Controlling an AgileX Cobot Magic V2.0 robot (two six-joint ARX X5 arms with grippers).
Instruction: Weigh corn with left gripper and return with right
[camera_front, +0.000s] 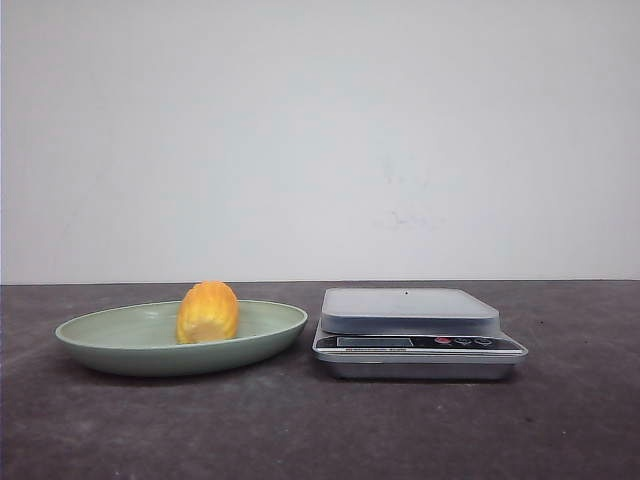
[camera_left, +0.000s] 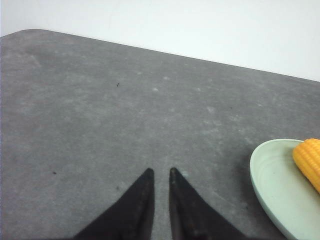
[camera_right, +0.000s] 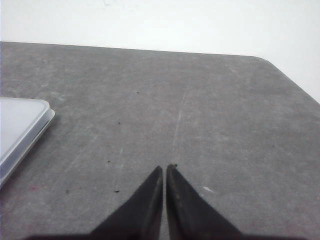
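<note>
The corn (camera_front: 207, 312), a stubby yellow-orange cob piece, lies in the pale green dish (camera_front: 120, 345) at the left of the dark table. In the left wrist view the corn (camera_left: 309, 161) and the dish (camera_left: 272, 185) show at the frame's edge. The silver kitchen scale (camera_front: 415, 333) stands right of the dish, and its platform corner shows in the right wrist view (camera_right: 20, 127). My left gripper (camera_left: 160, 172) hovers over bare table beside the dish, its jaws almost together with a narrow gap and empty. My right gripper (camera_right: 164, 167) is shut and empty over bare table beside the scale. Neither arm shows in the front view.
The grey table (camera_front: 320, 430) ends at a white wall behind. Its rounded far corners show in both wrist views. Bare table lies in front of the dish and scale.
</note>
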